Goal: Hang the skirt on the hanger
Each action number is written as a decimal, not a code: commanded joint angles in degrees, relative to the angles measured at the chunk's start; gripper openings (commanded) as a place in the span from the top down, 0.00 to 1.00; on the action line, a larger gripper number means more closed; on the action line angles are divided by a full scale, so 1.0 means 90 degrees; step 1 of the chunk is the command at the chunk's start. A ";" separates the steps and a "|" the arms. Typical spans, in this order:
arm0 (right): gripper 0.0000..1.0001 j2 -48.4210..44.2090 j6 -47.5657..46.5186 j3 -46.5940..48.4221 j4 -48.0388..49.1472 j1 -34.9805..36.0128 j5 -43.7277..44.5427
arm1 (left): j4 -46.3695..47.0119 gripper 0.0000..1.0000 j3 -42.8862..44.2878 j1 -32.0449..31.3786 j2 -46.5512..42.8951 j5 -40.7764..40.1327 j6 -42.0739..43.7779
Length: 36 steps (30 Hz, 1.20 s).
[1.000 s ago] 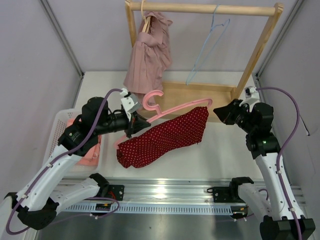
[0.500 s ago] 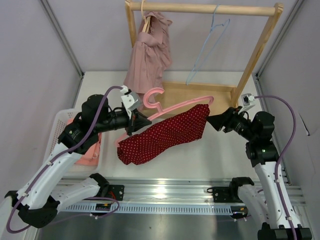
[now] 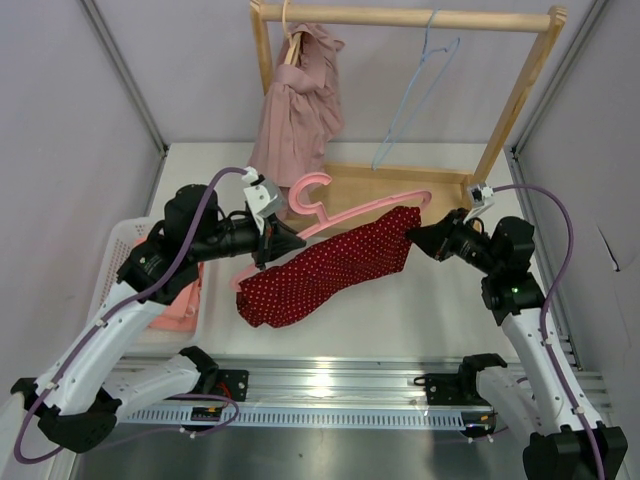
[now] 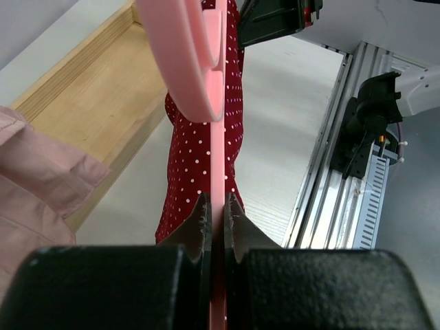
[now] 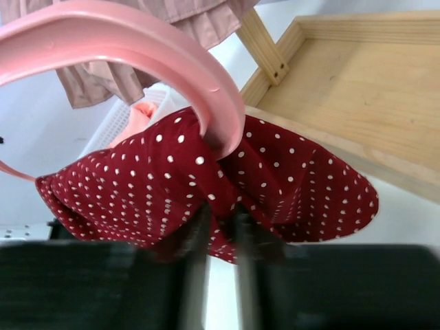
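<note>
The red white-dotted skirt [image 3: 330, 268] hangs draped under the pink hanger [image 3: 370, 210], above the table. My left gripper [image 3: 272, 243] is shut on the hanger's lower left arm; in the left wrist view the pink bar [image 4: 213, 172] runs straight up between the closed jaws [image 4: 216, 206], with the skirt [image 4: 196, 151] behind it. My right gripper [image 3: 412, 235] is at the skirt's right end. In the right wrist view its blurred fingers [image 5: 216, 220] pinch a fold of the skirt [image 5: 137, 192] just under the hanger's curved end [image 5: 172, 48].
A wooden rack [image 3: 400, 17] stands at the back, with a pale pink skirt [image 3: 295, 120] and an empty blue hanger [image 3: 410, 95] hanging from it. Its wooden base [image 3: 400, 190] lies behind the hanger. A white basket [image 3: 125, 260] with pink cloth sits at the left.
My right gripper moved left to the skirt's right end, opened, then closed around the fabric. The left arm raised the hanger slightly and the skirt drew up with it.
</note>
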 commanded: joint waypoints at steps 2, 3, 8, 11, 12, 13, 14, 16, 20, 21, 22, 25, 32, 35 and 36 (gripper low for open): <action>0.91 -0.0086 -0.0280 0.0446 -0.0634 -0.0121 0.0494 | 0.0423 1.00 0.0444 0.0048 -0.0088 -0.0053 0.0011; 0.95 -0.0067 -0.0465 0.0612 -0.0833 -0.0228 0.0592 | 0.0404 1.00 0.0444 0.0068 -0.0108 -0.0112 0.0021; 0.96 -0.0038 -0.0477 0.0691 -0.1040 -0.1205 -0.0003 | 0.0364 1.00 0.0493 0.0224 -0.0176 -0.0171 0.0070; 0.96 -0.0008 -0.0418 0.0740 -0.1098 -0.1245 0.0270 | 0.0306 1.00 0.0502 0.0253 -0.0206 -0.0327 0.0137; 0.94 0.0040 -0.0428 0.0750 -0.1069 -0.1274 0.0058 | 0.0287 1.00 0.0483 0.0273 -0.0244 -0.0337 0.0138; 0.94 0.0079 -0.0379 0.0769 -0.1001 -0.1265 -0.0051 | 0.0344 1.00 0.0454 0.0302 -0.0255 -0.0318 0.0128; 0.92 0.0099 -0.0331 0.0769 -0.0933 -0.1226 -0.0187 | 0.0374 1.00 0.0434 0.0302 -0.0255 -0.0289 0.0089; 0.90 0.0148 -0.0417 0.0818 -0.1068 -0.0943 -0.0015 | 0.0530 1.00 0.0405 0.0302 -0.0255 -0.0211 0.0031; 0.86 0.0119 -0.0623 0.0994 -0.1323 -0.0299 0.0416 | 0.0950 1.00 0.0269 0.0292 -0.0235 -0.0045 -0.0252; 0.83 0.0109 -0.0633 0.1013 -0.1352 -0.0201 0.0494 | 0.1057 1.00 0.0229 0.0302 -0.0216 -0.0016 -0.0291; 0.82 0.0138 -0.0662 0.1033 -0.1449 0.0003 0.0563 | 0.1106 1.00 0.0229 0.0292 -0.0177 0.0014 -0.0369; 0.81 0.0206 -0.0818 0.1101 -0.1713 0.0326 0.0992 | 0.1331 1.00 0.0180 0.0283 -0.0128 0.0005 -0.0496; 0.37 -0.0212 -0.0702 0.1199 -0.2406 0.0639 0.2584 | 0.1282 1.00 0.0298 0.0146 0.0009 -0.0464 -0.0623; 0.39 -0.0710 -0.0380 0.1141 -0.2222 0.1600 0.2847 | 0.1234 1.00 0.0365 0.0088 0.0126 -0.0620 -0.0712; 0.40 -0.0866 -0.0292 0.1112 -0.2192 0.1993 0.3458 | 0.1234 1.00 0.0385 0.0010 0.0184 -0.0708 -0.0731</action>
